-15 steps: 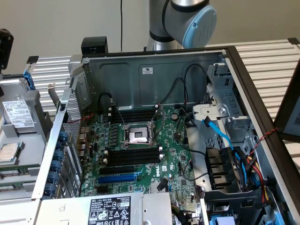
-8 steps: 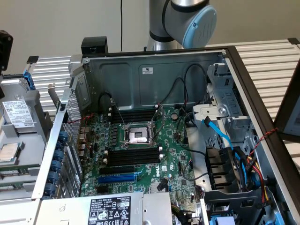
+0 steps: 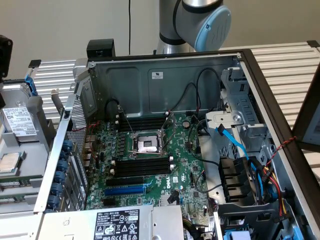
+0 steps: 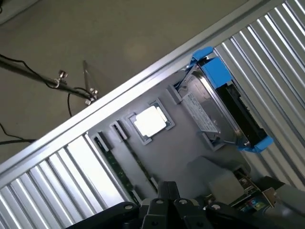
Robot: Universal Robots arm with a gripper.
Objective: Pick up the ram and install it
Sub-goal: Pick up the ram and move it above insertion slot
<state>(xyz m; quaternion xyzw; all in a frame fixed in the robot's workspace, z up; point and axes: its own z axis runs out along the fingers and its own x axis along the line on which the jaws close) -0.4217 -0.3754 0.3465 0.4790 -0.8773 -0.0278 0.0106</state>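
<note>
**Above the parts tray, ram not yet in my grasp**

My gripper [image 4: 174, 204] hangs over the grey parts tray [image 4: 177, 143], and in the wrist view its black body sits close to one end of the ram [image 4: 119, 168]. I cannot tell whether the gripper is spread or pressed together. It is not holding the ram.

The ram is a thin green stick lying flat in a long groove of the tray. Just beside it is a bright square processor chip [image 4: 151, 120] in its own pocket. On the far side of that chip sits a hard drive [image 4: 205, 112] in a blue-and-black carrier [image 4: 228, 90]. The tray rests on a ribbed metal table [image 4: 271, 57].

In the exterior view, the tray [image 3: 35, 145] sits at the left edge of the frame, outside the open computer case [image 3: 145, 85], with the hard drive [image 3: 17, 122] on it. My arm [image 3: 195, 22] rises at the top centre, behind the case's back wall.

The motherboard [image 3: 165, 195] lies in the middle of the frame. Its processor socket [image 3: 148, 144] sits between two banks of black memory slots [image 3: 142, 165], and a blue expansion slot [image 3: 125, 190] is lower down. The ram is well apart from those slots.
</note>
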